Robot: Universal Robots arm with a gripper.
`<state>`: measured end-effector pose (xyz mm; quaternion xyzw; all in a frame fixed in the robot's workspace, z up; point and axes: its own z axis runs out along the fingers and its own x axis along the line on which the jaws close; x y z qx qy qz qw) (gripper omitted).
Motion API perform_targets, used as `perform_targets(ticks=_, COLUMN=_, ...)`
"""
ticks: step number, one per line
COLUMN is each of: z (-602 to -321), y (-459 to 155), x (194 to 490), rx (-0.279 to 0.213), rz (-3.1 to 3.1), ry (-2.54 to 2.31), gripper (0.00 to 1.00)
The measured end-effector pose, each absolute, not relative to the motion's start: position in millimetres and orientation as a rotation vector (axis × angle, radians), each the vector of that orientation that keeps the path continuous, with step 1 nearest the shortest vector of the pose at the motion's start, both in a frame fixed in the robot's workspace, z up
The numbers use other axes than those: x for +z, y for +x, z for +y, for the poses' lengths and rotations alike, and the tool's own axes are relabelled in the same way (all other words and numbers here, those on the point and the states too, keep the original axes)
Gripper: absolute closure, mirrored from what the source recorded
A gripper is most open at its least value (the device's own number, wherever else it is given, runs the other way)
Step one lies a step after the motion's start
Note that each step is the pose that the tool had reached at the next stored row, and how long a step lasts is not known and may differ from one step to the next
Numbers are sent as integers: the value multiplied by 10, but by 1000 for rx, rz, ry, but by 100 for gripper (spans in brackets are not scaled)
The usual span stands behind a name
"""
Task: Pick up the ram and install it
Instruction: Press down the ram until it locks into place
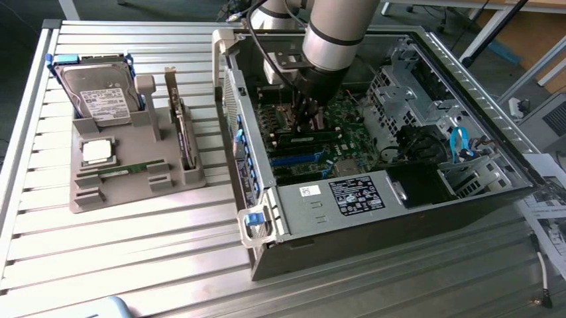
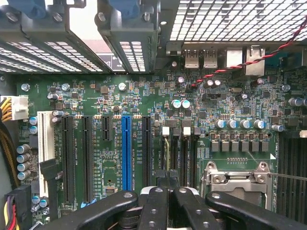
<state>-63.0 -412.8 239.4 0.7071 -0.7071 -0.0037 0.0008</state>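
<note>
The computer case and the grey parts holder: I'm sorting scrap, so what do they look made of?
The computer case looks like sheet metal, bare grey with dull reflections and punched holes inside. The grey parts holder looks like matte moulded or printed plastic: uniform colour, no shine, blocky slots. Neither is certain from looks alone.

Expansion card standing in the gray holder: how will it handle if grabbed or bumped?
Probably stiff: the expansion card looks like a flat board. Standing on edge in the gray holder, tall and thin, it could tip if pushed sideways. Likely light for its size.
</note>
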Motion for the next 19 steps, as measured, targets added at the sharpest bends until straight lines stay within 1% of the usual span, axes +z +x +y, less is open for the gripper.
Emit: perform_targets(ticks=19, z=-4132, y=-630, x=2357, rx=-12, rz=-2221, ry=2220, gripper=89)
